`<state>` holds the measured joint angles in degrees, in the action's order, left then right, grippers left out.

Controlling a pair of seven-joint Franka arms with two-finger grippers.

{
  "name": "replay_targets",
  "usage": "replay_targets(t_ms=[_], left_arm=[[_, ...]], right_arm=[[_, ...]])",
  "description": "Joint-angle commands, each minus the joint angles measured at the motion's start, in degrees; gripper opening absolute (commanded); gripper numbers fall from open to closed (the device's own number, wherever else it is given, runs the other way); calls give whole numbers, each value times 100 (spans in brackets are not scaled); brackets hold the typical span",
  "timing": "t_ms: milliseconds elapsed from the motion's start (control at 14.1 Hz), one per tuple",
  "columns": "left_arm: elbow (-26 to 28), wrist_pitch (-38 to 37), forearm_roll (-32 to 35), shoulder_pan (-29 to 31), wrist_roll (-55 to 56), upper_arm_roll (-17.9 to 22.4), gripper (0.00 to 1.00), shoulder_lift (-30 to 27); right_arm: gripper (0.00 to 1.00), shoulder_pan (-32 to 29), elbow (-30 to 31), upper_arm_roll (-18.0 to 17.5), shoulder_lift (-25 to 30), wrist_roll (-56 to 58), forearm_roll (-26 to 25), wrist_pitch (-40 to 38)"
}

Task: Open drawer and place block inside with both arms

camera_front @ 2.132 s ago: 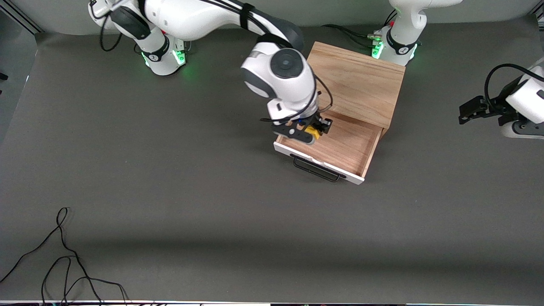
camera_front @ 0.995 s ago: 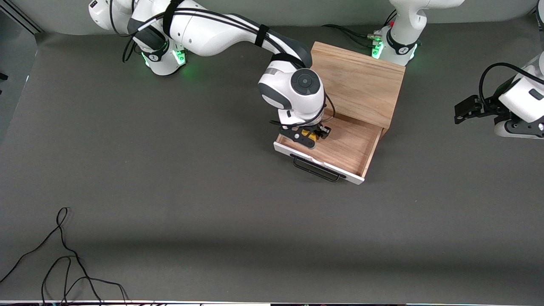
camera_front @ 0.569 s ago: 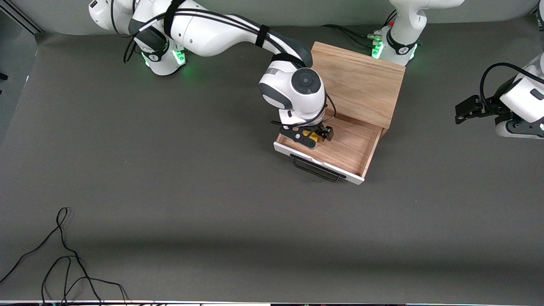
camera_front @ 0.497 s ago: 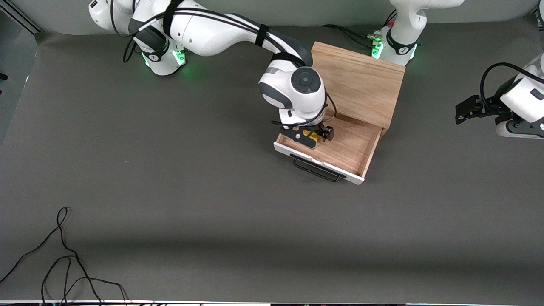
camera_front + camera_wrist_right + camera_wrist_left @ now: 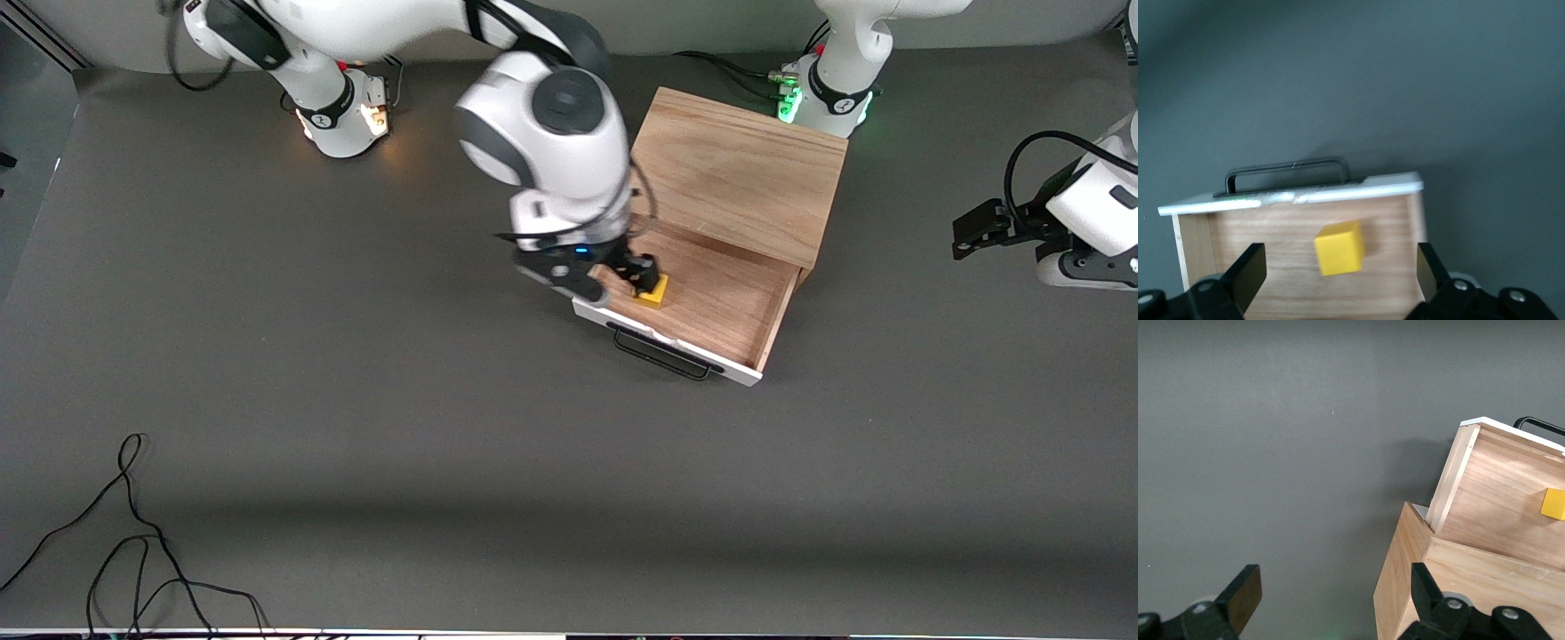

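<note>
Front view: block (image 5: pixel 653 292) in open drawer (image 5: pixel 720 311), right gripper (image 5: pixel 610 278) above, fingers spread; left gripper (image 5: pixel 973 230) aside, fingers apart.

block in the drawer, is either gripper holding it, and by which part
Nothing is held. The block lies free on the drawer floor, the open right gripper above it. The left gripper waits open, off the cabinet's end.

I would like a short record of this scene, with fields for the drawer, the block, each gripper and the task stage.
drawer: wide shallow drawer with white front and black wire handle, pulled open from the light-wood box cabinet
block: small bright yellow cube, resting on the drawer floor, not gripped
right gripper: right gripper open, above the drawer, fingers apart and clear of the cube
left gripper: left gripper open, waiting over the table at the left arm's end
stage: block placed inside; drawer open
</note>
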<state>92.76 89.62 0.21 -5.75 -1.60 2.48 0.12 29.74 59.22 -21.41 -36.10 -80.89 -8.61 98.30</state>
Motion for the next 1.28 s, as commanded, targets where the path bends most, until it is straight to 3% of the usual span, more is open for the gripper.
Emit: replay_targets(t_ms=[0, 213, 355, 497, 640, 853, 1066, 1208], left_arm=[[-47, 2, 41, -119, 106, 69, 100, 23], [-47, 2, 41, -119, 168, 69, 100, 32], [-47, 2, 32, -119, 177, 69, 100, 32], [-47, 2, 32, -128, 186, 60, 100, 41], [-47, 2, 32, -128, 203, 69, 100, 41], [-47, 2, 32, -137, 203, 60, 100, 50], [-47, 2, 32, -137, 221, 60, 100, 50], [-47, 2, 23, -154, 309, 60, 100, 59]], right_arm=[[100, -888, 396, -30, 891, 1158, 614, -810], [100, -1697, 878, -21, 1586, 2460, 642, -1146], [100, -2503, 1553, 5, 2199, 3389, 877, -1138], [100, -2999, 2021, 337, 2614, 4436, 1150, -1138], [100, -2957, 2547, 1144, 3036, 5237, 1318, -1050], [100, -2948, 3654, 1779, 3783, 5899, 1336, -411], [100, -2948, 4526, 1886, 4347, 6408, 1327, 74], [100, -2957, 4493, 1904, 4357, 6708, 1310, -30]])
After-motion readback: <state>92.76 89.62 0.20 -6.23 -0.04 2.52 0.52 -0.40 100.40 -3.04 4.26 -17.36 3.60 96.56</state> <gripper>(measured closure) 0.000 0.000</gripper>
